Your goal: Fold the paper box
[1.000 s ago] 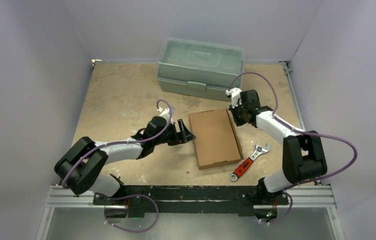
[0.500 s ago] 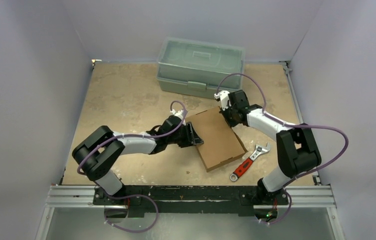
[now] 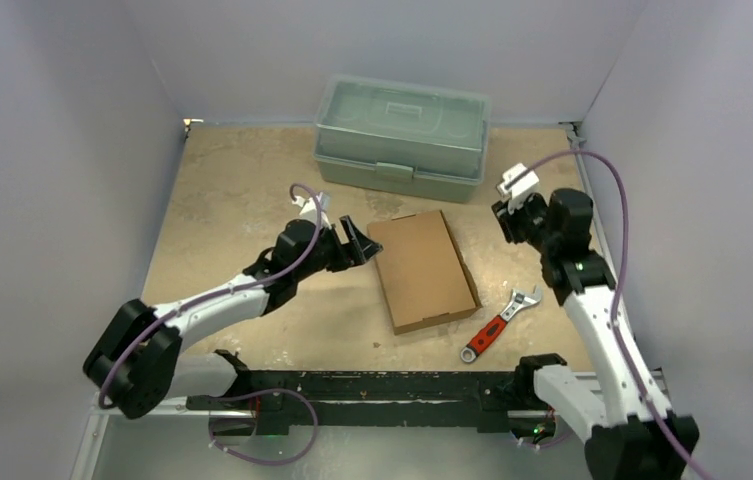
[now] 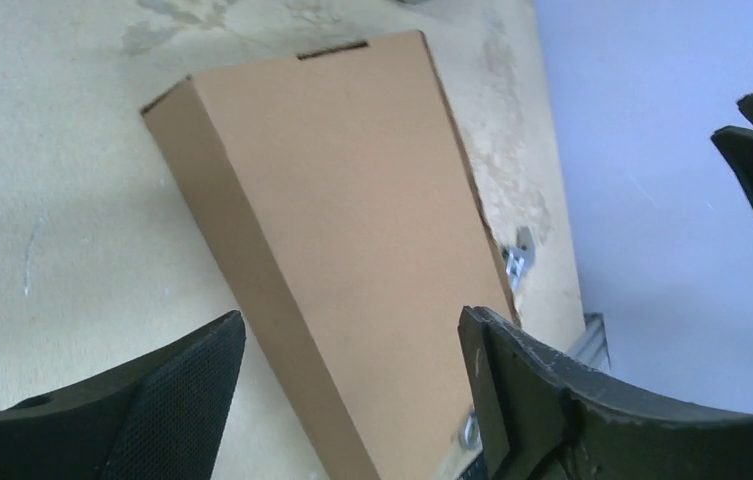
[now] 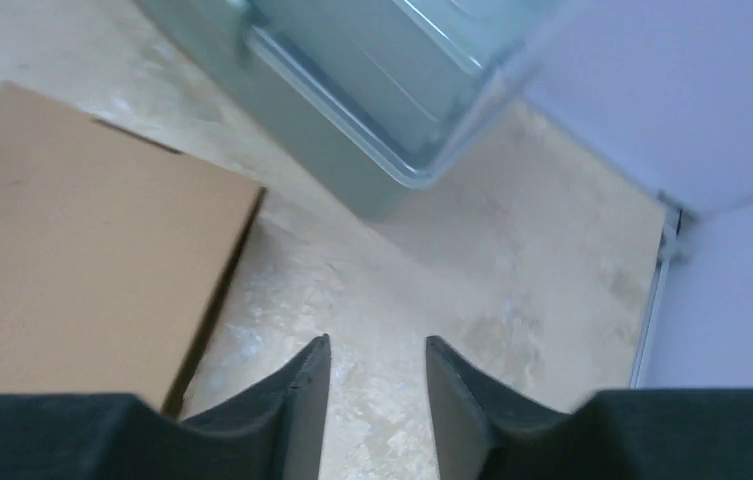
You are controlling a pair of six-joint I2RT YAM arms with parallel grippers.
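The paper box (image 3: 422,270) is brown cardboard, closed into a shallow rectangle and lying flat mid-table. In the left wrist view the paper box (image 4: 352,230) shows its lid and one long side wall. My left gripper (image 3: 362,242) hovers off the box's far-left corner. It is open, with the box seen between its fingers but apart from them (image 4: 352,340). My right gripper (image 3: 508,222) is raised to the right of the box's far-right corner. Its jaws (image 5: 377,345) stand apart over bare table, and the box (image 5: 72,250) lies to their left.
A grey-green plastic toolbox (image 3: 402,135) stands at the back, just beyond the box, and also shows in the right wrist view (image 5: 382,90). A red-handled adjustable wrench (image 3: 497,325) lies right of the box's near corner. Grey walls close in the table on three sides.
The right gripper left the box's far-right corner, rose to the right and opened. The left gripper drew back from the box's left edge. The box turned back slightly.
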